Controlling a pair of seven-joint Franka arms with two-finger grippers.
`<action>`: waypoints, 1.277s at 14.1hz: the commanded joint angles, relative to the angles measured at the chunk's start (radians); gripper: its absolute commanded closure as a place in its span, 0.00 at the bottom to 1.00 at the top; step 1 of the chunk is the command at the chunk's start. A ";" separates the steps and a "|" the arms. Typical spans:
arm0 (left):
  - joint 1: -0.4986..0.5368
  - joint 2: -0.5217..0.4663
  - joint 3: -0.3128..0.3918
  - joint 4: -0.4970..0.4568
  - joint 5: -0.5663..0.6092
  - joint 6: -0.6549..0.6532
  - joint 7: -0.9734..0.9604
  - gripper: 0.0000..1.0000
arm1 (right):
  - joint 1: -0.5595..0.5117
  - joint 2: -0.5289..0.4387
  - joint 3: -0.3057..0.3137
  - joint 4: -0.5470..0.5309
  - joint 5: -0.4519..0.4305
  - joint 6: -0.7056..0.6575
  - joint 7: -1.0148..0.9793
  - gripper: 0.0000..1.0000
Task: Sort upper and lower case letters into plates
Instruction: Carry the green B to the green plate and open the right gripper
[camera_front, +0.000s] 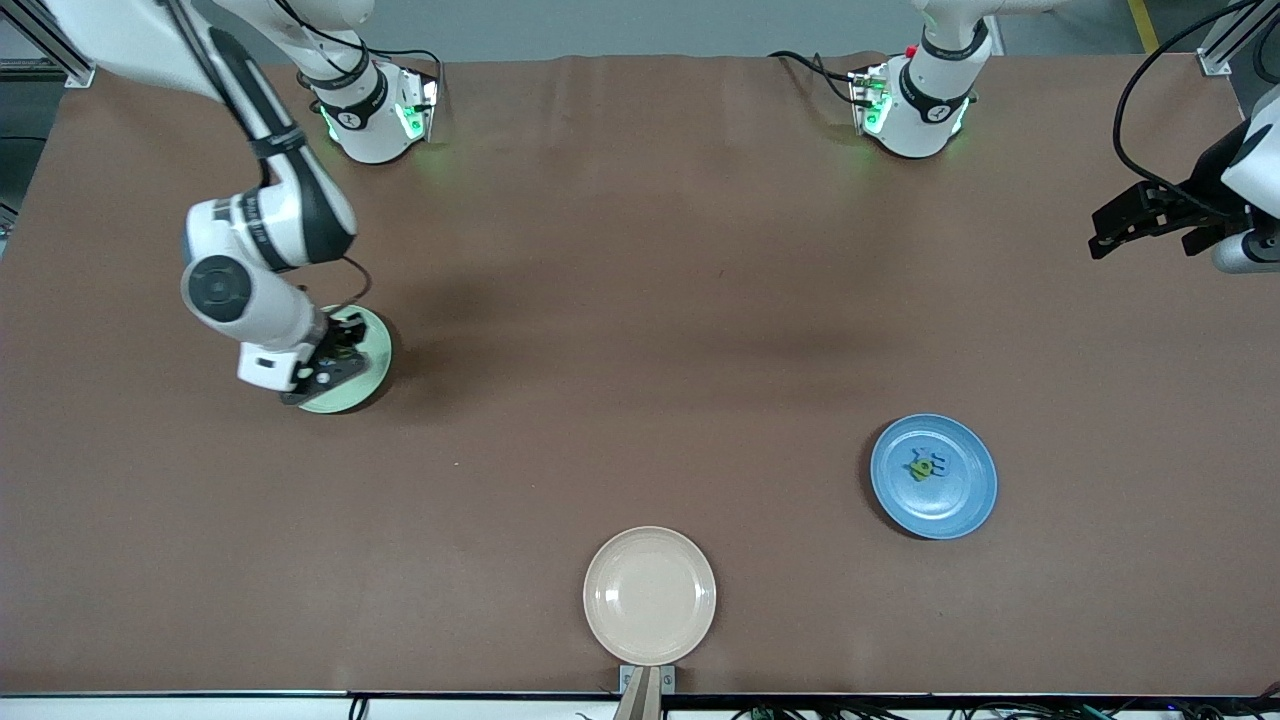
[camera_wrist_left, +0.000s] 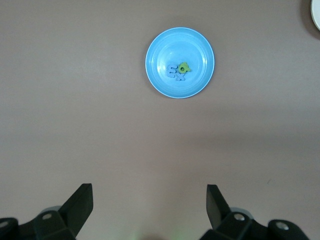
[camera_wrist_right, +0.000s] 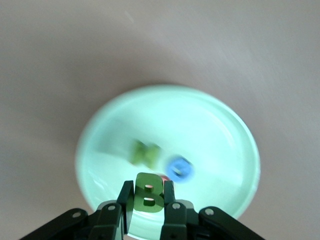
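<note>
One green B pinched in my right gripper over the pale green plate near the right arm's end; blue plate holds letters; left gripper waits, fingers wide, at left arm's bench edge

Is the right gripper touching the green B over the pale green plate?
Touching. The right wrist view shows the right gripper pinching the green B above the pale green plate.

The right gripper pinches a green letter B over the pale green plate, where a green letter lies at two o'clock of a blue letter.
</note>
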 joint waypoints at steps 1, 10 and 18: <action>0.008 -0.009 0.000 -0.008 -0.009 0.012 0.022 0.00 | -0.049 -0.025 0.023 -0.083 -0.002 0.039 -0.035 0.92; 0.006 -0.002 0.002 -0.005 -0.003 0.029 0.023 0.00 | 0.011 0.054 0.023 -0.126 0.123 0.176 -0.035 0.84; 0.008 0.006 0.002 -0.005 -0.003 0.038 0.057 0.00 | 0.006 -0.163 0.025 -0.051 0.162 -0.104 0.031 0.00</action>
